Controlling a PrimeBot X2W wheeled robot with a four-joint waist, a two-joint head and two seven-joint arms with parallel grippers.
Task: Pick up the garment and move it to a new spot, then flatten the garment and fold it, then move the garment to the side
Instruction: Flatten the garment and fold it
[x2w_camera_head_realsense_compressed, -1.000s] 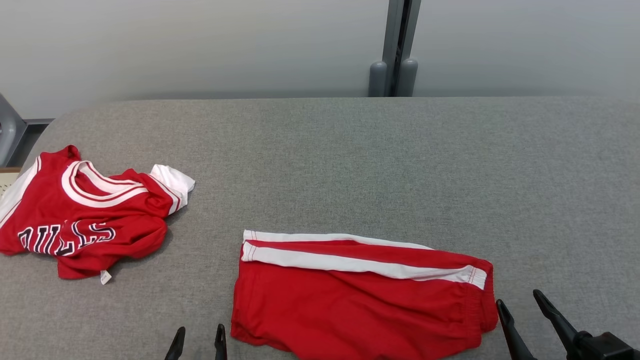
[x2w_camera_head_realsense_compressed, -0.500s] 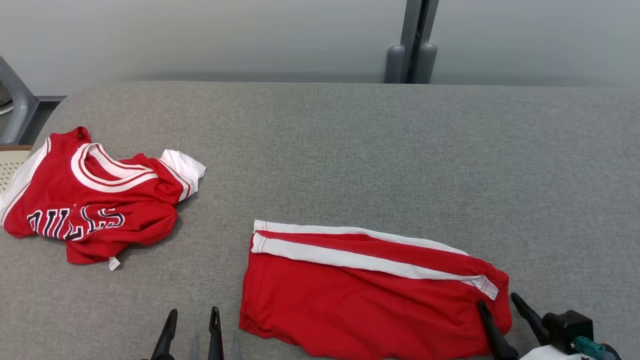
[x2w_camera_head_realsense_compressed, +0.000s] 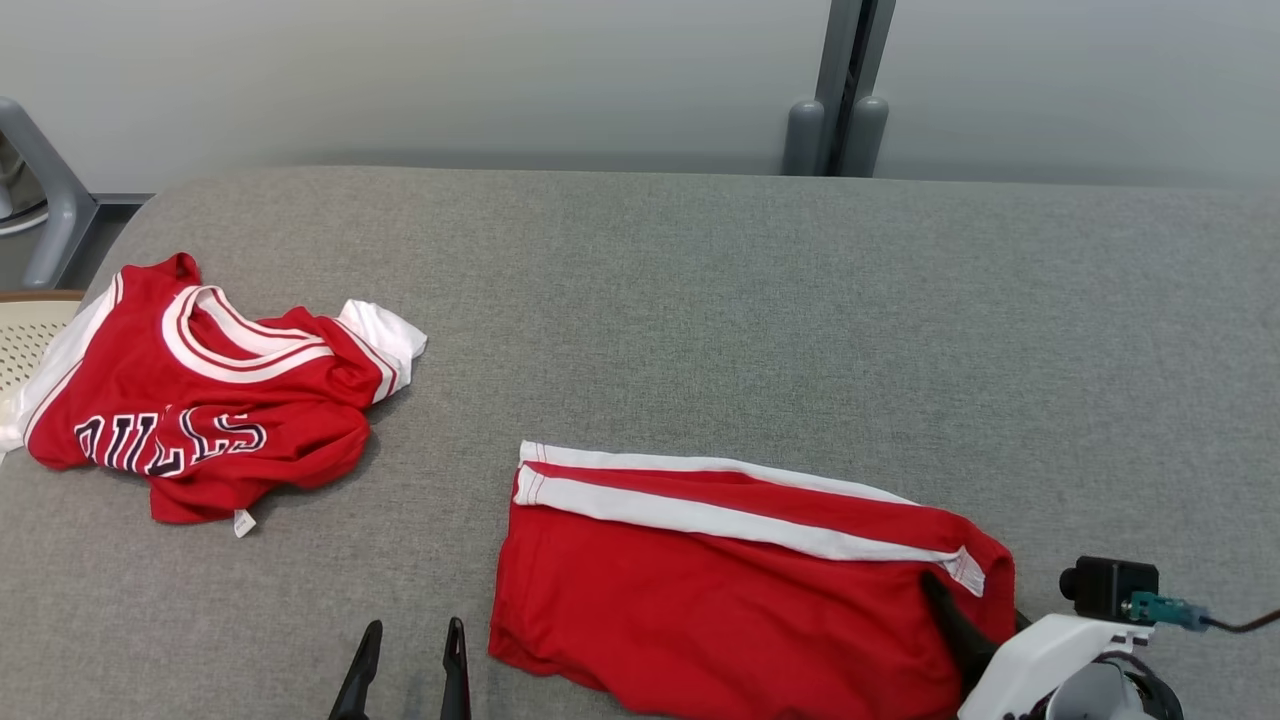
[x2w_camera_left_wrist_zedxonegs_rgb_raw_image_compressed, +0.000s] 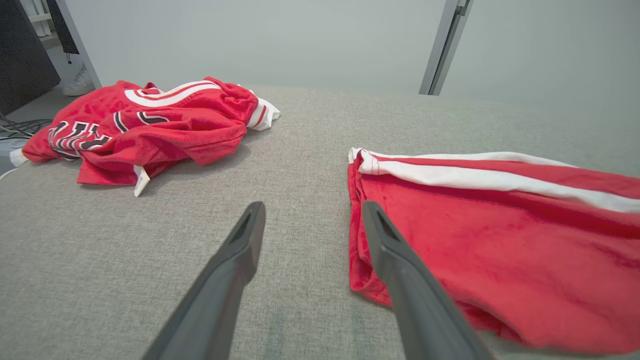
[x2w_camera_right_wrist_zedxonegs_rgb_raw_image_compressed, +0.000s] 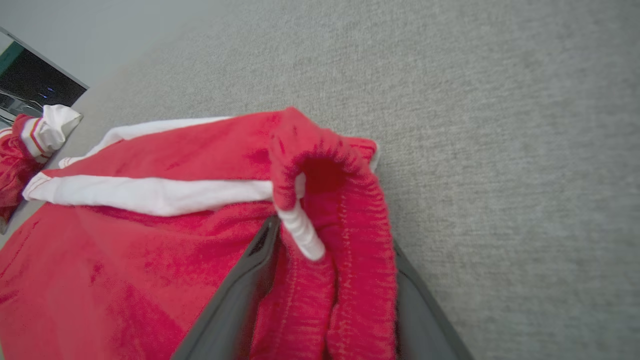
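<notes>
Left end effector (x2w_camera_left_wrist_zedxonegs_rgb_raw_image_compressed: 312, 207) gapes empty beside the red shorts (x2w_camera_left_wrist_zedxonegs_rgb_raw_image_compressed: 475, 240); right end effector (x2w_camera_right_wrist_zedxonegs_rgb_raw_image_compressed: 332, 235), spread wide, straddles their waistband (x2w_camera_right_wrist_zedxonegs_rgb_raw_image_compressed: 362, 210)

Garment (x2w_camera_head_realsense_compressed: 200, 410) bunched at left of table (x2w_camera_head_realsense_compressed: 700, 300), shorts (x2w_camera_head_realsense_compressed: 720, 610) flat to its right, nearer the front edge

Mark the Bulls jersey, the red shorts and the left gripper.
Bulls jersey (x2w_camera_head_realsense_compressed: 200, 398), head view, red fabric between neck trim and lettering.
Red shorts (x2w_camera_head_realsense_compressed: 720, 610), head view, red panel below white stripe.
Left gripper (x2w_camera_head_realsense_compressed: 413, 628), head view, midway between fingertips.
</notes>
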